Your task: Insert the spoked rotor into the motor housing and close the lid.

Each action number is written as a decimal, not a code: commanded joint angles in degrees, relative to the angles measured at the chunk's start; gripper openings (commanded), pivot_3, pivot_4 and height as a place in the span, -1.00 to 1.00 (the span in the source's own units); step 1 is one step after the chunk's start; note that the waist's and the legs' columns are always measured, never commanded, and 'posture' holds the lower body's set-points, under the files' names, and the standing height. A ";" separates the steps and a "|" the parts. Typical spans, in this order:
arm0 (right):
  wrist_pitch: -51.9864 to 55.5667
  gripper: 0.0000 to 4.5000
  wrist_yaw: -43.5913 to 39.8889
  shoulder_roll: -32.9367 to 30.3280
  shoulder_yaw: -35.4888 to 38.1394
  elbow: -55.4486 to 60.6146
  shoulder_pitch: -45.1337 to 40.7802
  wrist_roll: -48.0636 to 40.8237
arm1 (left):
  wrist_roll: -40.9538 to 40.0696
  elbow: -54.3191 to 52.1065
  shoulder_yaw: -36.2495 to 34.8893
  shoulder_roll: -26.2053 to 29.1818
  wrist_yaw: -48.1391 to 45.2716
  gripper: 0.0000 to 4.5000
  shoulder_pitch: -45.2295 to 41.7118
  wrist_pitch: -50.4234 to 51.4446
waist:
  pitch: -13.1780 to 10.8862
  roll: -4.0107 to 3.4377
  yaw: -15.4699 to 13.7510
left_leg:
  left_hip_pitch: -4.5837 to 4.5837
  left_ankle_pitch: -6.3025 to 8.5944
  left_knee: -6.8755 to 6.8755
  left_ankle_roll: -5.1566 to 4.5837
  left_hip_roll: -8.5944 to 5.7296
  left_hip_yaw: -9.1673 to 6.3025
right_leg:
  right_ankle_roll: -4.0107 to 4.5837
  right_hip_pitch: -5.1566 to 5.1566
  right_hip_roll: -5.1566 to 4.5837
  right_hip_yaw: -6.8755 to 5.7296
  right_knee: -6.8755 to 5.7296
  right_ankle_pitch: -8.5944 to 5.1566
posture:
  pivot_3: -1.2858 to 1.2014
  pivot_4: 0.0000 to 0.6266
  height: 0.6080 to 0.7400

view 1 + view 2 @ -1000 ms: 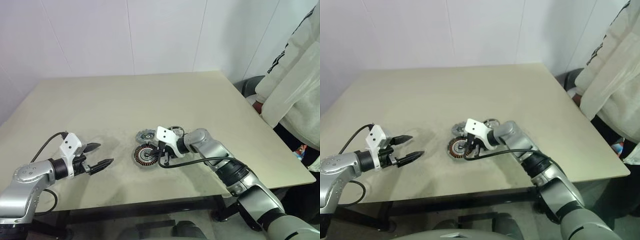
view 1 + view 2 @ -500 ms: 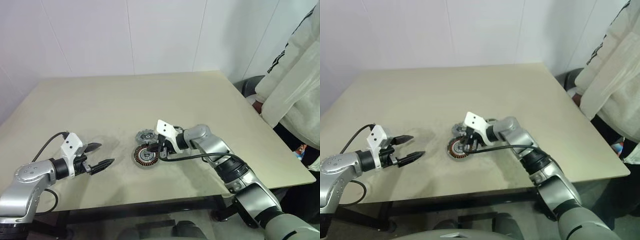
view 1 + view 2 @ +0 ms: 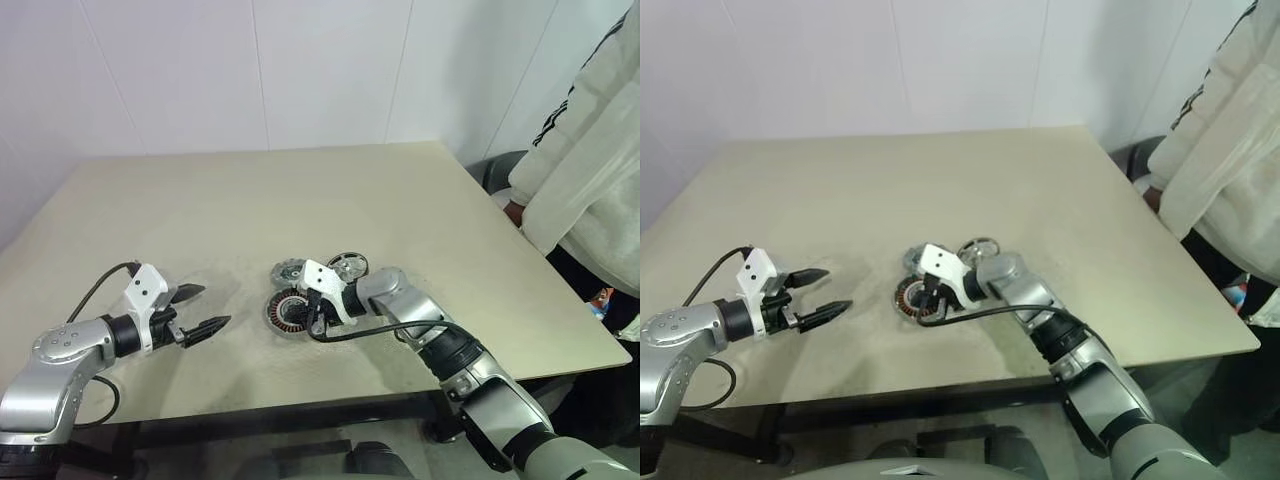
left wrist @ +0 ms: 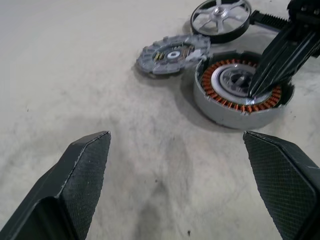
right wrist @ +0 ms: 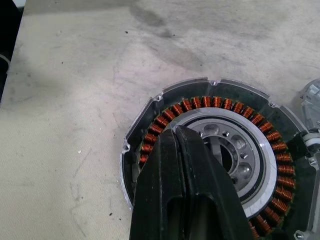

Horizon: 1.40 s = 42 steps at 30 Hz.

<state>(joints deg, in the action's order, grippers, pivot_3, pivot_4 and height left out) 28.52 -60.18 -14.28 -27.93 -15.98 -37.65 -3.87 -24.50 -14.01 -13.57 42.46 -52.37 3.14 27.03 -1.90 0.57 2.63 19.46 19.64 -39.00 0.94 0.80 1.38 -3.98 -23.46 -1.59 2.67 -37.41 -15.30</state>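
The motor housing (image 3: 289, 312), a silver-rimmed cup with coppery windings, lies on the table near its front. My right gripper (image 3: 308, 319) is shut, holding nothing, and its tips rest over the housing's (image 5: 210, 102) dark centre. Seen from the left wrist view, its closed fingers (image 4: 272, 62) slant down onto the housing (image 4: 227, 107). The grey notched lid (image 3: 292, 271) lies flat just behind the housing. The black-rimmed spoked rotor (image 3: 347, 266) lies to the lid's right, behind my right wrist. My left gripper (image 3: 200, 311) hovers open and empty to the housing's left, well apart from it.
A person in a white top (image 3: 585, 170) stands at the table's right edge, hand near the corner. A dark chair (image 3: 497, 170) sits behind that corner. The beige table (image 3: 300, 200) stretches bare behind the parts and to the left.
My right gripper has dipped back down onto the housing's centre, and the forearm has swung nearer, uncovering the rotor. The left arm has kept still.
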 commanded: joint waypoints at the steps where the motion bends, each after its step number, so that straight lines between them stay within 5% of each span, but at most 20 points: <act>1: 3.34 -0.98 0.01 0.93 3.13 1.26 -1.04 -2.74 | -0.71 -0.82 -0.74 0.26 0.03 1.00 -0.47 -0.82 | -0.01 0.00 -0.03 | 0.00 0.00 0.00 0.00 0.00 0.00 | 0.00 0.00 0.00 0.00 -0.01 0.00 | 0.03 -1.00 1.00; 11: 4.68 -0.98 1.15 1.08 7.29 0.94 -4.66 -4.80 | -0.68 -0.57 -0.27 0.06 0.05 1.00 -0.96 -0.96 | -0.03 -0.02 -0.03 | 0.13 0.00 0.07 0.01 -0.01 0.00 | 0.00 -0.13 -0.02 -0.01 0.04 0.00 | 0.03 -1.00 1.00; 25: -0.19 -0.98 -1.51 -2.05 -0.05 -1.17 0.00 0.68 | -0.77 -1.15 -0.25 -0.39 0.58 1.00 -0.44 -0.95 | -0.04 -0.04 -0.05 | 0.17 0.00 0.08 0.00 -0.01 0.01 | 0.00 -0.15 -0.04 0.00 0.08 0.00 | 0.03 -1.00 1.00; 42: 5.21 -0.98 -0.20 -2.36 11.71 1.18 -5.17 -7.13 | -0.89 -0.59 -0.44 0.09 0.15 1.00 -0.44 -0.93 | -0.05 -0.05 -0.11 | 0.29 0.00 0.09 0.01 0.00 -0.01 | 0.01 -0.26 -0.04 -0.02 0.09 0.00 | 0.03 -1.00 1.00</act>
<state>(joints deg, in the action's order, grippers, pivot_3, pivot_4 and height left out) 33.57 -60.09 -15.64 -17.78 -16.96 -41.45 -10.00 -24.50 -14.00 -12.80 42.08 -52.07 3.23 26.94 -1.95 0.52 2.52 19.81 19.64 -38.91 0.94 0.80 1.38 -3.97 -23.77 -1.64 2.65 -37.32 -15.30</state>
